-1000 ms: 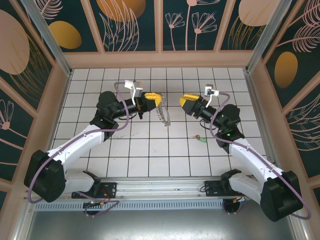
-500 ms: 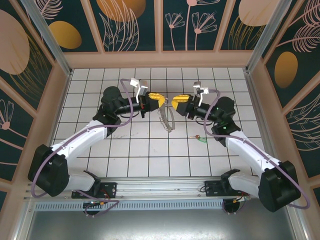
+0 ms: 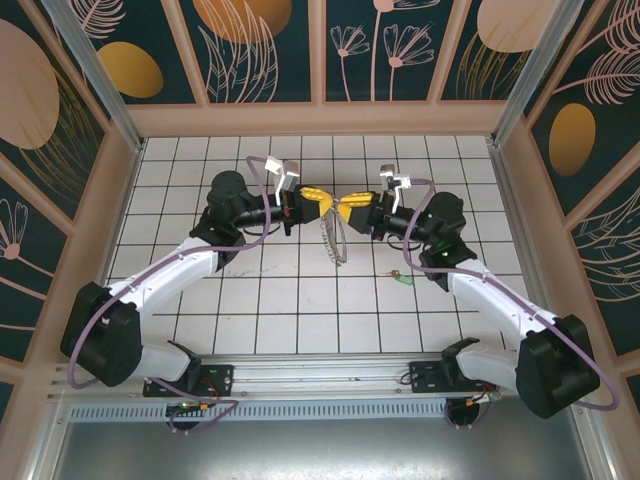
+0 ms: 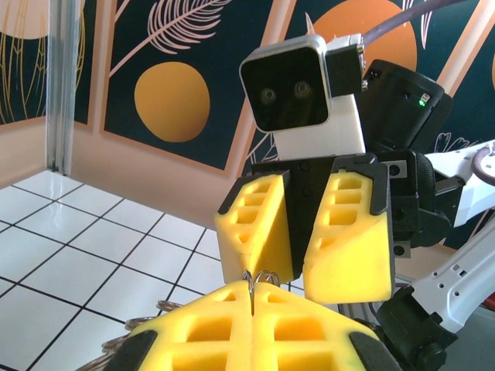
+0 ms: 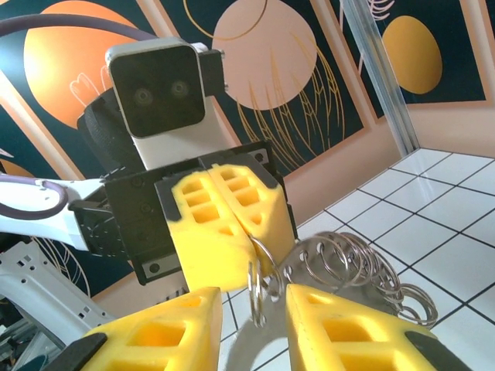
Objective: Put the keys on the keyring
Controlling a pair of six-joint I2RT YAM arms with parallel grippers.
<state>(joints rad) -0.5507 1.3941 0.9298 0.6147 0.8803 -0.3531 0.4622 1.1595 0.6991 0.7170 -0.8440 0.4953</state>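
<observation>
Above the middle of the table (image 3: 300,310), the left gripper (image 3: 322,199) has its jaws pressed together on the keyring (image 3: 337,243), pinching the thin wire at its top. In the left wrist view its yellow pads (image 4: 209,332) meet with no gap, and the wire rises out of the seam between them.

The right gripper (image 3: 350,208) faces it tip to tip. Its jaws stand apart, one on each side of a single hanging loop (image 5: 254,297). In the right wrist view there is clear space between that loop and either pad, so nothing is clamped there. The other loops (image 5: 356,267) bunch just beside the left gripper's tip, fanned out and overlapping.

From above, the keyring hangs down from the pinch toward the near side of the table. Whether its lower end touches the tiles I cannot tell.

The key (image 3: 403,280) lies flat on the table, well apart from both grippers. It sits on the near right, just beside the right arm (image 3: 480,300), with its green head turned away from the keyring.

Both arms reach in from the near corners, elbows bent outward and wrists turned toward each other. The left arm (image 3: 170,275) carries a purple cable (image 3: 252,175) that arcs over its wrist. The left wrist view shows a white camera (image 4: 302,93) on top of the right gripper.
</observation>
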